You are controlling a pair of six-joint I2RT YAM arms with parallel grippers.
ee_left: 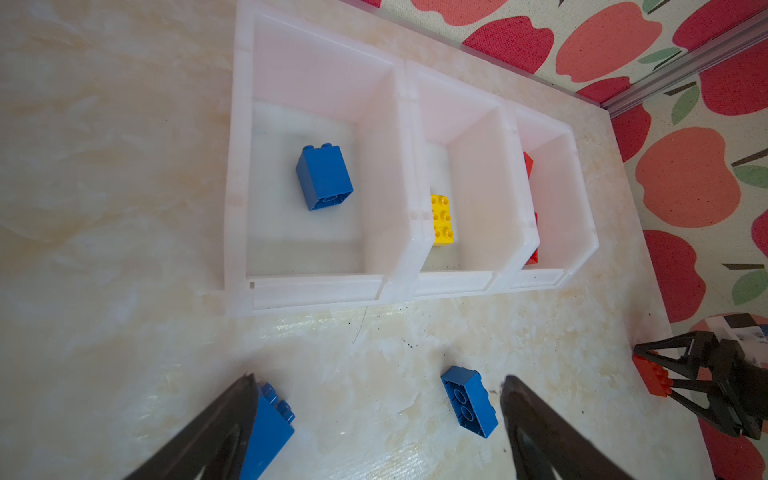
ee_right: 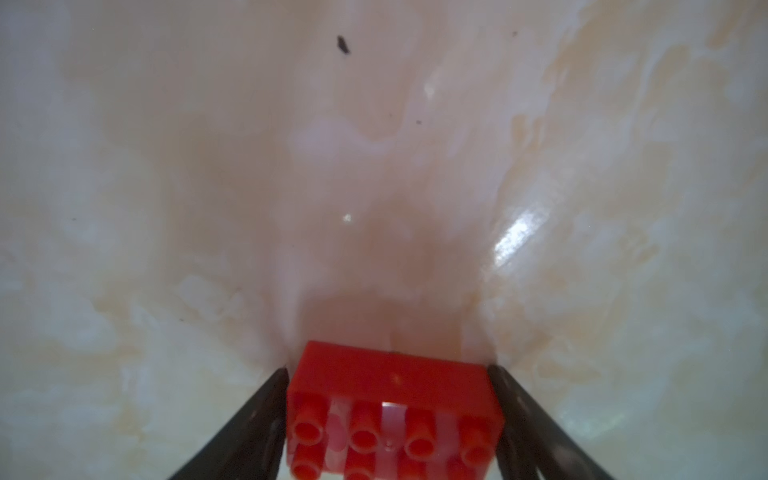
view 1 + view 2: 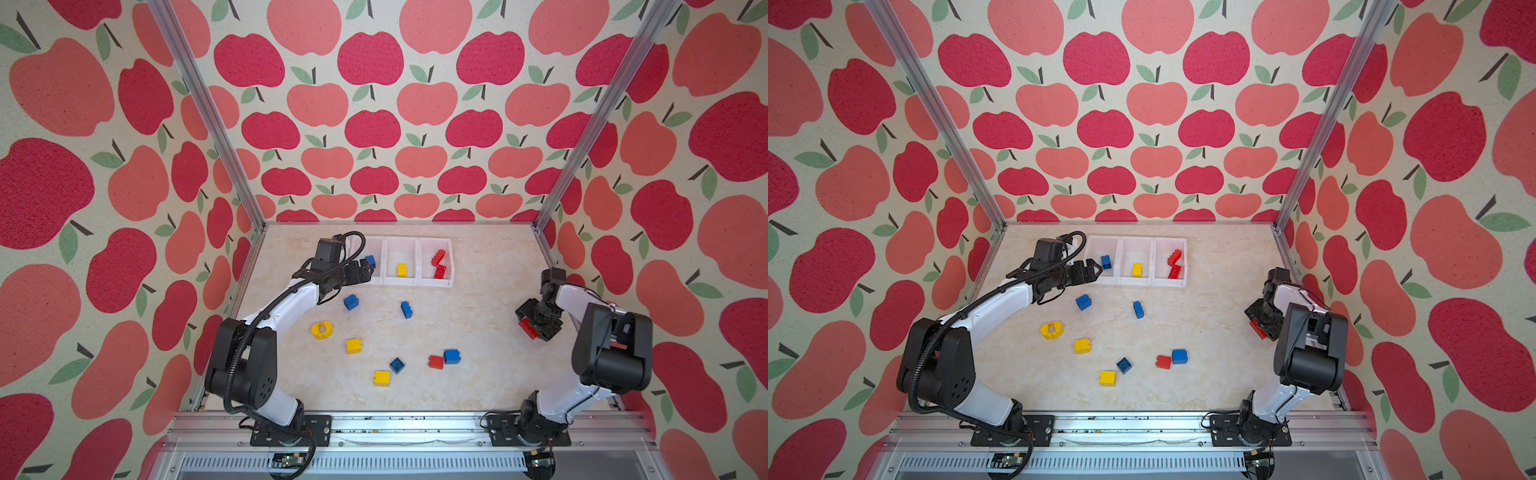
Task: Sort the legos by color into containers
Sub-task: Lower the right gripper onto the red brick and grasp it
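Three joined white containers (image 3: 401,281) stand at the back. The left one holds a blue lego (image 1: 324,176), the middle one a yellow lego (image 1: 441,220), the right one two red legos (image 3: 438,266). My left gripper (image 3: 369,270) hovers open and empty at the left container's front edge, with nothing between its fingers (image 1: 245,399). At the right side my right gripper (image 3: 530,326) is shut on a long red lego (image 2: 390,386) down at the table, a finger against each end. Several blue, yellow and red legos lie loose mid-table, including a rounded yellow piece (image 3: 322,330).
Loose bricks: blue (image 3: 351,302), blue (image 3: 406,309), yellow (image 3: 353,345), blue (image 3: 397,365), red (image 3: 436,362) touching blue (image 3: 451,356), yellow (image 3: 381,378). Apple-print walls and metal posts (image 3: 540,224) close in the marble table.
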